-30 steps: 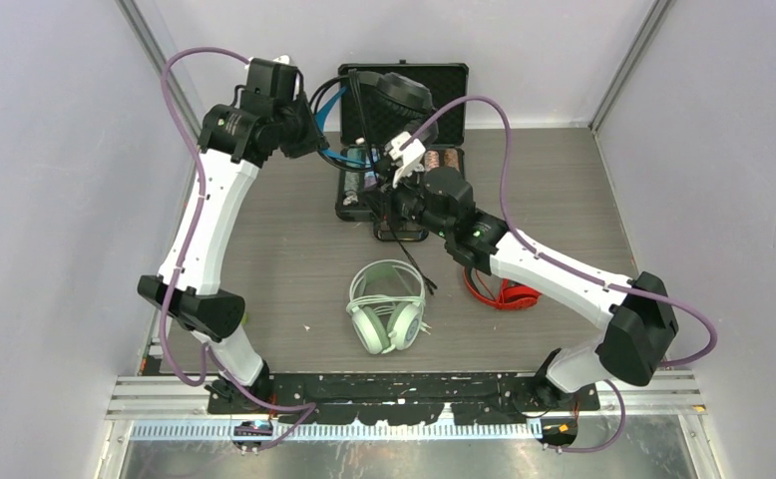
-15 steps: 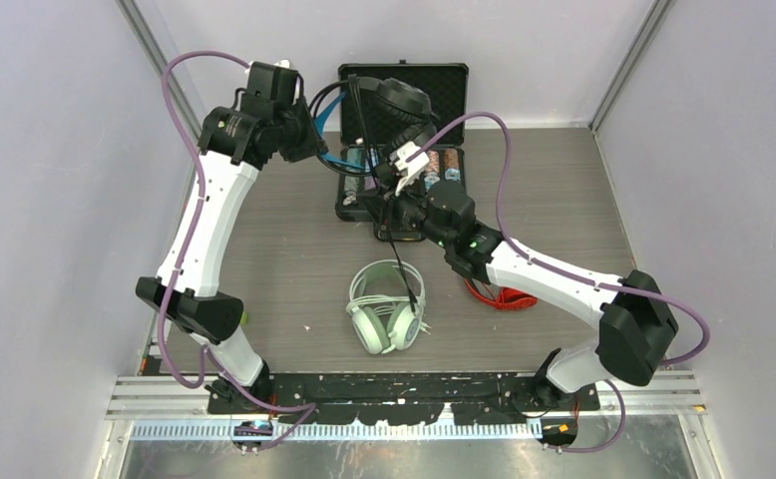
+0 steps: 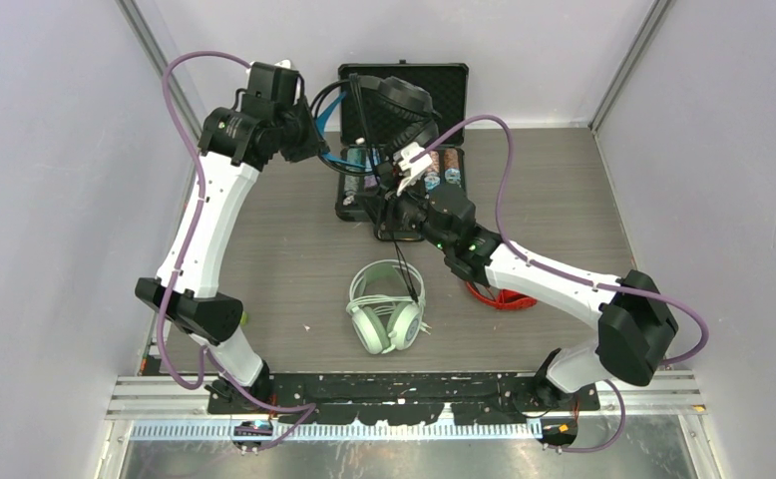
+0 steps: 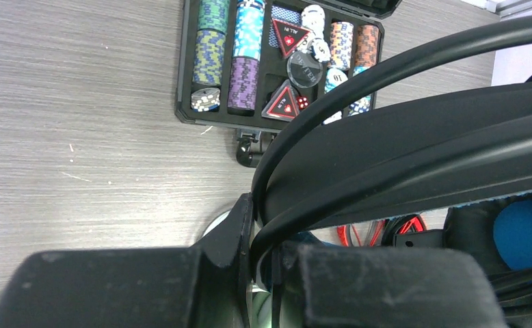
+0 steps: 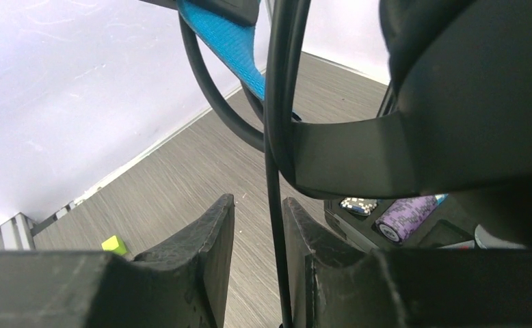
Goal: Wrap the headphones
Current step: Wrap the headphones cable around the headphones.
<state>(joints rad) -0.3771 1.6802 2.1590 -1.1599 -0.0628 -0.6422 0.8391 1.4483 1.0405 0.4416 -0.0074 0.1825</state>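
Observation:
The black headphones [image 3: 404, 100] with the blue-lined headband hang in the air over the open case. My left gripper [image 3: 312, 135] is shut on their headband [image 4: 414, 150], which crosses the right part of the left wrist view. Their black cable [image 3: 401, 261] hangs down toward the table. My right gripper [image 3: 392, 196] is open just below the headphones. The cable [image 5: 274, 225] runs between its fingers and lies against the right finger [image 5: 304, 236]. The mint-green headphones [image 3: 386, 304] lie wrapped on the table in front. The red headphones [image 3: 504, 296] lie partly under my right arm.
A black case [image 3: 454, 80] of poker chips [image 4: 246, 41] stands open at the back of the table, under the held headphones. A small green cube [image 5: 113, 243] lies on the table to the left. Grey walls close in both sides.
My right gripper has hardly moved. The hanging cable end has swung left. The left arm has hardly moved.

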